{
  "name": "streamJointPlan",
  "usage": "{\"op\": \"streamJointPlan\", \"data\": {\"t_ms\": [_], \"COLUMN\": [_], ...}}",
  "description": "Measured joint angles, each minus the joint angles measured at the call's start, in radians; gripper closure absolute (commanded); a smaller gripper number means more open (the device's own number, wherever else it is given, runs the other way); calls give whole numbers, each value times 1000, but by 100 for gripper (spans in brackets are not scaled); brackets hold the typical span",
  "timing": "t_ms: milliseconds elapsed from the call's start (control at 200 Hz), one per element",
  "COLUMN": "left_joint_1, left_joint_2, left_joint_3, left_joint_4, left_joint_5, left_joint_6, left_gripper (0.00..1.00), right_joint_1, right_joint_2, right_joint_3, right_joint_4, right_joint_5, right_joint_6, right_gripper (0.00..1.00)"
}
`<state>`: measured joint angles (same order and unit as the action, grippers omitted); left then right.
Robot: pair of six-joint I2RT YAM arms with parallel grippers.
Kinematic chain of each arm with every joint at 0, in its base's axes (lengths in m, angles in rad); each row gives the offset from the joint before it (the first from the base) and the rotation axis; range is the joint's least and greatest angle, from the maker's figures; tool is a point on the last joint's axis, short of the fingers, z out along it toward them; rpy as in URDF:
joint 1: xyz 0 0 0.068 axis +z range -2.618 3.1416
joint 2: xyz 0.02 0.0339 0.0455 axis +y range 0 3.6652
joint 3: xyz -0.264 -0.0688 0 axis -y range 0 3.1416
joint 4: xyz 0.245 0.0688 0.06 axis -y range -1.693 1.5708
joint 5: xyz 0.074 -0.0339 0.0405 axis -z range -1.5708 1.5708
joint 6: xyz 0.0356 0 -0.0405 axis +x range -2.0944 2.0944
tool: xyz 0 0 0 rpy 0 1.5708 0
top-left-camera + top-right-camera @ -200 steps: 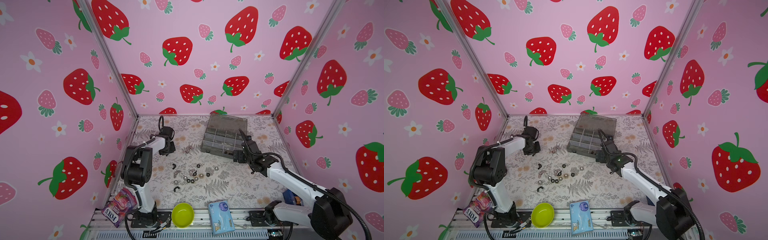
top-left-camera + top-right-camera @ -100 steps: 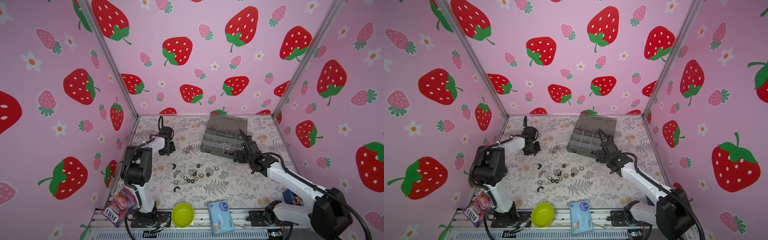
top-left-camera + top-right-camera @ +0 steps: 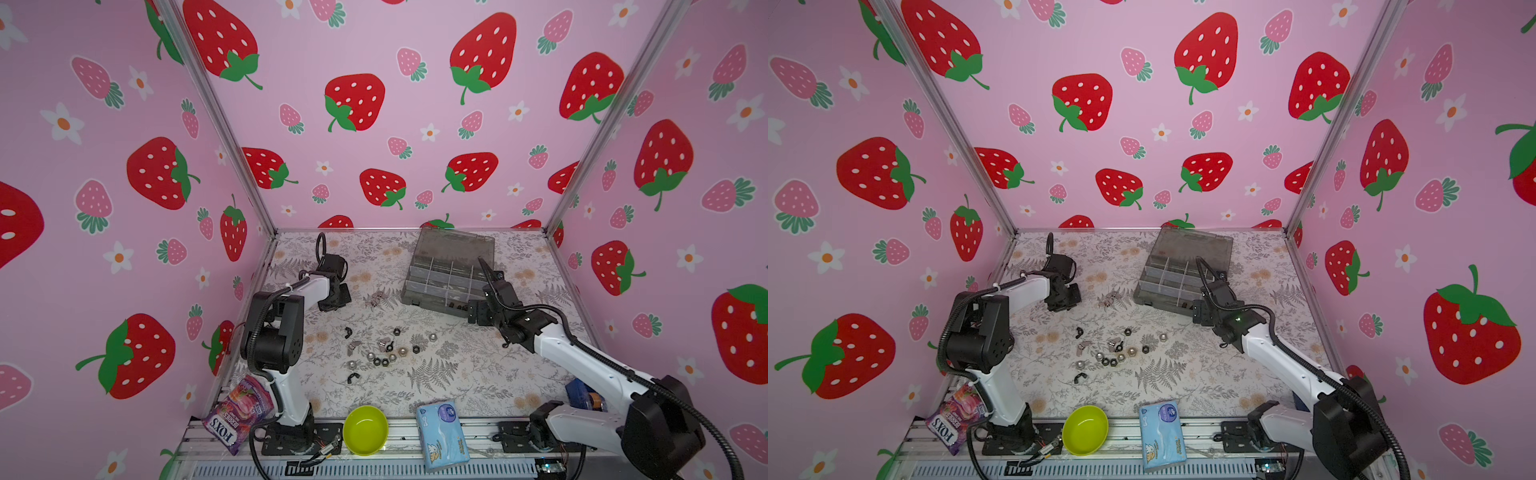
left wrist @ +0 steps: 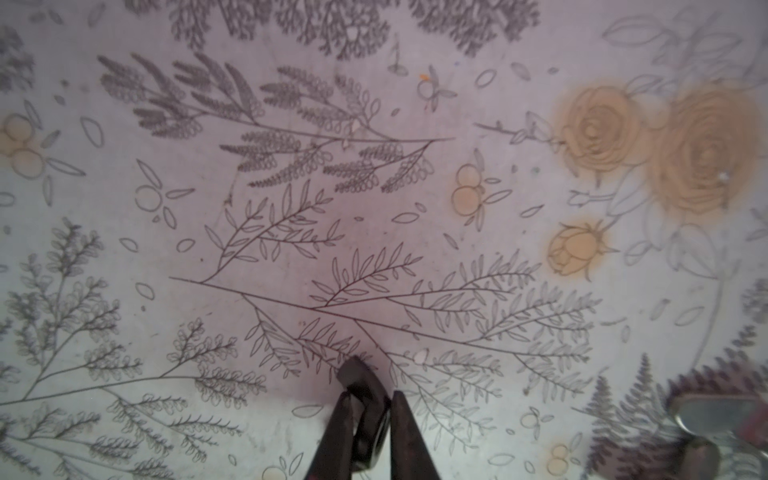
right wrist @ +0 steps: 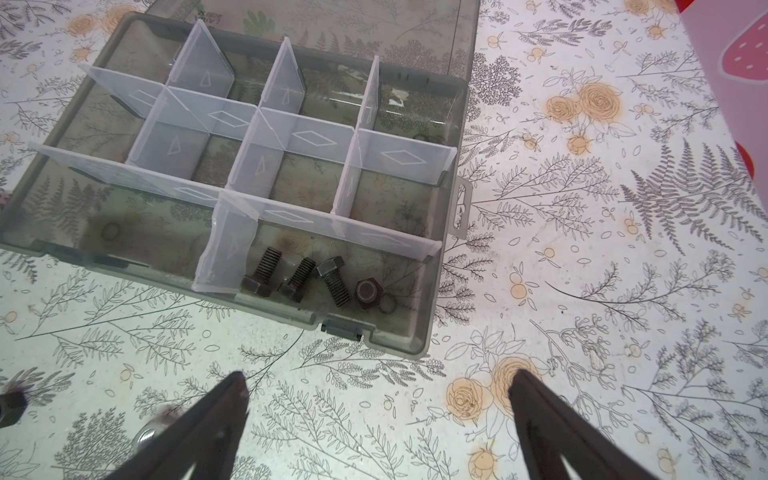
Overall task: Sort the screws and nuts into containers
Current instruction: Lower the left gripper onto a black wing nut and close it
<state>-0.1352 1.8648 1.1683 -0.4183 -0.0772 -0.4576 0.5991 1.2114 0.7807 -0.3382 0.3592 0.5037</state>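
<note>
In both top views the grey box (image 3: 415,286) (image 3: 1152,268) stands at the back of the table (image 3: 478,374), with its lid (image 3: 457,245) raised behind the compartments. My right gripper (image 3: 473,309) (image 3: 1198,311) sits just beside the near right corner of the box. My left gripper (image 3: 336,297) (image 3: 1067,299) is low at the left side, well apart from the box. Between the left gripper and the box lies a silver bunch (image 3: 377,297) of small pieces, too close together for me to count. Nearer to me I count about thirteen loose nuts (image 3: 384,353), black and silver mixed. Along the front edge are one green bowl (image 3: 365,430), one tissue pack (image 3: 442,434) and one candy bag (image 3: 237,415), all well apart from the nuts. In the left wrist view the left gripper (image 4: 370,399) is clamped on one dark piece (image 4: 359,378); I cannot tell what kind it is. In the right wrist view the right gripper (image 5: 378,376) has its fingers wide apart over bare table, with the box just ahead. I count four black screws (image 5: 332,280) together in one corner compartment, three lying and one showing its head. One silver nut (image 5: 145,436) lies near a finger.
</note>
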Motion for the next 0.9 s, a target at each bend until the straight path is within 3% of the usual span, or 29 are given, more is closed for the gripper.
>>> {"op": "streamJointPlan", "data": {"t_ms": [155, 220, 625, 900], "left_joint_1": [0, 0, -8, -98], "left_joint_2": [-2, -4, -121, -270], "left_joint_3": [0, -3, -96, -111], "left_joint_4": [10, 13, -1, 18], "left_joint_5": [8, 11, 10, 26], "left_joint_6": [-10, -11, -19, -41], "left_gripper": [93, 100, 100, 100], "right_joint_1": [0, 0, 0, 0], "right_joint_2": [0, 0, -1, -49], "right_joint_3": [5, 10, 23, 23], "right_joint_4": [-3, -5, -9, -23], "right_joint_5": [6, 7, 10, 39], "right_joint_6": [0, 0, 16, 48], "right_gripper": [0, 0, 0, 0]}}
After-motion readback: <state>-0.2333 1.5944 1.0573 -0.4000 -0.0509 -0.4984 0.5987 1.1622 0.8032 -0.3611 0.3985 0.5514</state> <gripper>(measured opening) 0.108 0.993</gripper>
